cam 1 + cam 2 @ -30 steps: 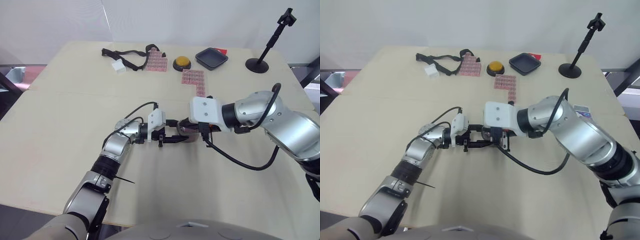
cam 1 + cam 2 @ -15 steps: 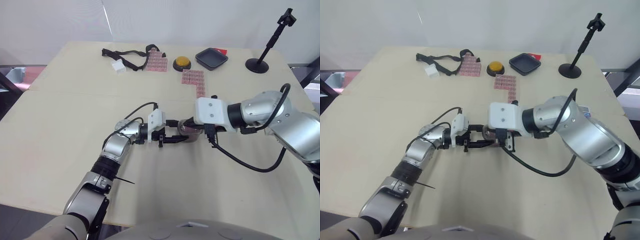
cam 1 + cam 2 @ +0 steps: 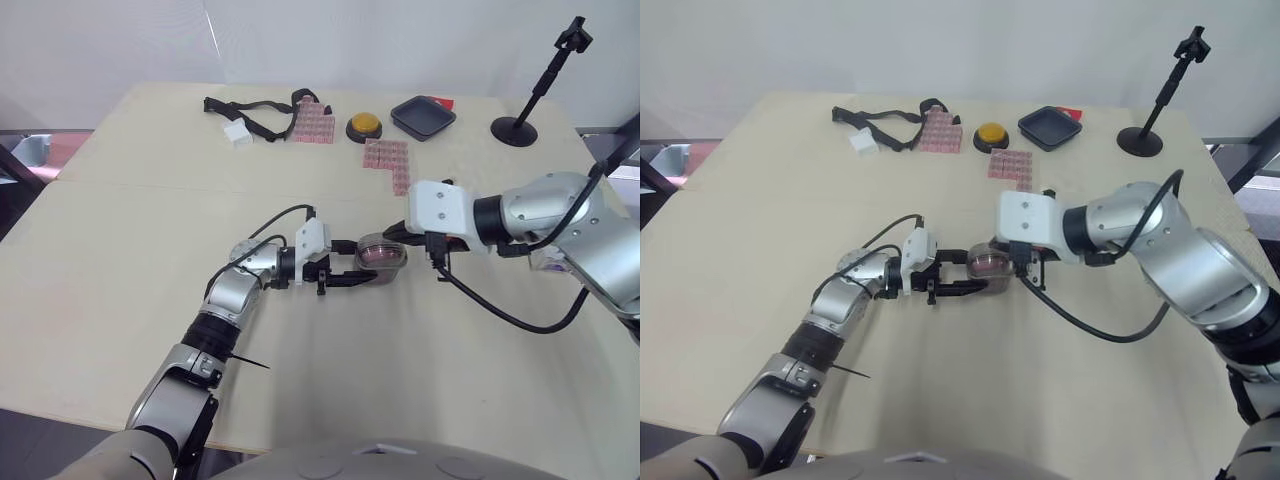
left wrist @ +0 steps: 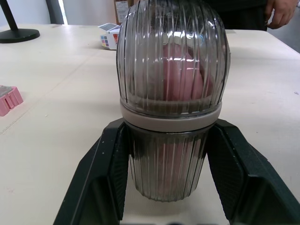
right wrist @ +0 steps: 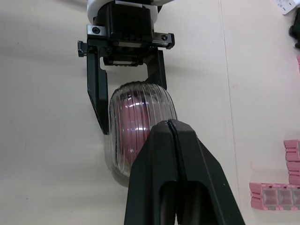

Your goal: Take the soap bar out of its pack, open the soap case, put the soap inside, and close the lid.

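At table (image 3: 140,240) centre, left hand (image 3: 366,263) clamped on soap case (image 3: 383,253), long axis toward right hand (image 5: 169,125), pinched together.

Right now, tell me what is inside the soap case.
A pink soap bar shows through the ribbed soap case, lid shut. Its underside is hidden by the darker base.

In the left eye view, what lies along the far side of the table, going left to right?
White box → pink blocks → yellow button → black tray → black stand.
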Tool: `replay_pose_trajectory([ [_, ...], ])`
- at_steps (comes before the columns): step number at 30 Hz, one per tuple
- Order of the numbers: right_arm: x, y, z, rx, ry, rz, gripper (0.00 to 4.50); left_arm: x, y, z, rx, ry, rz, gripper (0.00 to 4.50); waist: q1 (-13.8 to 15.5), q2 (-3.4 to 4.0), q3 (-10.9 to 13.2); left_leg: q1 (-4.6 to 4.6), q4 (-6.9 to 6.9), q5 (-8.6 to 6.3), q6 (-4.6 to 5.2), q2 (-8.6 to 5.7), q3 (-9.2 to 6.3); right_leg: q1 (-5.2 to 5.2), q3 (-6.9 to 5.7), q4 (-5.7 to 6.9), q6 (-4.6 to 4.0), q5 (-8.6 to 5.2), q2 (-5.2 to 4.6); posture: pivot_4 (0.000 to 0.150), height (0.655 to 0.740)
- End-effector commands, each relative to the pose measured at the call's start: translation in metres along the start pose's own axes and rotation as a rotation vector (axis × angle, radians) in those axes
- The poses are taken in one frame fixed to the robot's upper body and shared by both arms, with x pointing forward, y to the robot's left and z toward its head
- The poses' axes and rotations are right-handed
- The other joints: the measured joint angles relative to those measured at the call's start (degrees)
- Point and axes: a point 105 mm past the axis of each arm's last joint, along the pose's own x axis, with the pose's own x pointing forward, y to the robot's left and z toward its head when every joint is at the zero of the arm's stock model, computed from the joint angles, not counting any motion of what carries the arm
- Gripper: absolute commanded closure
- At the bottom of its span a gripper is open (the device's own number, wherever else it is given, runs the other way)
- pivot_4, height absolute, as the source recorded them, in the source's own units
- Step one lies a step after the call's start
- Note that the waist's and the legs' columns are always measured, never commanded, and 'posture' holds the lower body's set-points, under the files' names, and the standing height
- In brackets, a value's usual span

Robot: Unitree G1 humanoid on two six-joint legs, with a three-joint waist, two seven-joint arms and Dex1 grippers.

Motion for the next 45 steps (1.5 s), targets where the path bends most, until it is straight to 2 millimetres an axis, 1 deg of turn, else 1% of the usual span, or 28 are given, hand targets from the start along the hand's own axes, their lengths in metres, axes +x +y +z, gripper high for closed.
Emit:
replay_pose_trajectory([
  [1, -0.002, 0.002, -0.001, 0.002, 0.004, 0.004, 4.47, 0.0, -0.002, 0.005, 0.021, -0.012, -0.015, 2.59, 0.0, 0.0, 0.0, 0.0, 0.0, 0.0, 0.0, 0.0, 0.0, 0.0, 0.0, 0.0, 0.0, 0.0, 0.0, 0.15, 0.7338],
  [5, -0.001, 0.006, -0.005, 0.019, 0.011, 0.018, 4.47, 0.0, -0.002, 0.005, 0.02, -0.013, -0.015, 2.59, 0.03, 0.0, 0.0, 0.0, 0.0, 0.0, 0.0, 0.0, 0.0, 0.0, 0.0, 0.0, 0.0, 0.0, 0.0, 0.15, 0.7338],
  [17, 0.005, 0.018, -0.034, 0.087, 0.059, 0.038, 4.47, 0.0, -0.003, 0.006, 0.021, -0.019, -0.009, 2.59, -0.09, -0.02, -0.03, 0.16, -0.03, 0.0, 0.01, 0.05, 0.01, 0.16, 0.01, -0.03, -0.01, -0.01, 0.0, 0.15, 0.7338],
  [26, 0.012, 0.025, -0.04, 0.104, 0.054, 0.054, 4.47, -0.001, -0.003, 0.006, 0.022, -0.019, -0.007, 2.59, -0.42, 0.04, -0.07, 0.31, -0.11, 0.0, 0.01, 0.09, 0.05, 0.25, 0.06, -0.04, -0.02, -0.01, 0.02, 0.15, 0.7338],
  [30, 0.011, 0.023, -0.043, 0.119, 0.049, 0.036, 4.47, -0.001, -0.003, 0.006, 0.024, -0.017, -0.007, 2.59, -0.47, 0.03, -0.08, 0.32, -0.11, 0.0, 0.02, 0.09, 0.06, 0.25, 0.06, -0.04, -0.02, -0.01, 0.02, 0.15, 0.7338],
  [35, -0.005, 0.009, -0.056, 0.166, 0.044, -0.038, 4.47, -0.003, -0.003, 0.006, 0.026, -0.014, -0.009, 2.59, -0.41, 0.03, -0.08, 0.31, -0.11, -0.01, 0.03, 0.09, 0.07, 0.25, 0.06, -0.05, -0.02, -0.01, 0.01, 0.15, 0.7338],
  [40, -0.026, -0.005, -0.064, 0.277, -0.065, -0.147, 4.47, -0.005, -0.004, 0.006, 0.026, -0.01, -0.011, 2.59, -0.09, 0.04, -0.06, 0.19, -0.11, -0.12, 0.22, 0.07, 0.07, 0.18, 0.05, -0.1, -0.03, -0.02, -0.02, 0.15, 0.7338],
  [43, -0.036, -0.003, -0.074, 0.338, -0.12, -0.21, 4.47, -0.006, -0.004, 0.006, 0.026, -0.007, -0.012, 2.59, -0.02, 0.04, -0.06, 0.14, -0.11, -0.13, 0.25, 0.08, 0.07, 0.13, 0.04, -0.11, -0.03, -0.02, -0.01, 0.15, 0.7338],
  [45, -0.039, 0.007, -0.085, 0.412, -0.136, -0.211, 4.47, -0.007, -0.004, 0.006, 0.024, -0.006, -0.012, 2.59, 0.13, 0.03, -0.06, 0.12, -0.11, -0.13, 0.26, 0.08, 0.06, 0.12, 0.02, -0.13, -0.04, -0.02, -0.01, 0.15, 0.7338],
])
